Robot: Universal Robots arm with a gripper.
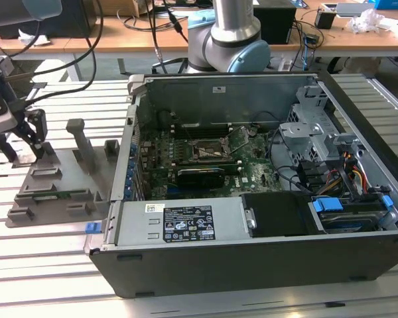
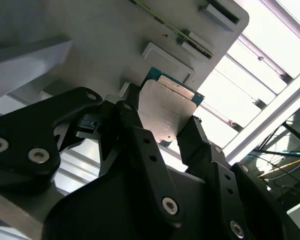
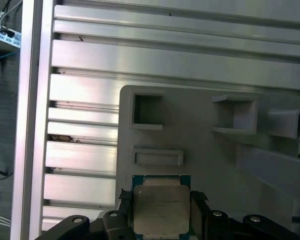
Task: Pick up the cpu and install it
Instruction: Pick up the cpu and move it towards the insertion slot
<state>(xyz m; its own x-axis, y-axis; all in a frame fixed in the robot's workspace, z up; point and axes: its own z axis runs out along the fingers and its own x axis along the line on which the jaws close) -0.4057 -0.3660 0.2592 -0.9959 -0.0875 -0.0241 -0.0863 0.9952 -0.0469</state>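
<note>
At the exterior view's left edge, the tool (image 1: 21, 147) pinched the cpu (image 3: 161, 212) by two opposite edges, flat at the grey tray (image 3: 200, 150) on the desk (image 1: 53, 265), probably to keep it level.

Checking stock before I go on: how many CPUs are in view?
1. The cpu is at the grey tray, right at the gripper, seen in both wrist views. Others may be hidden inside the computer case.
</note>
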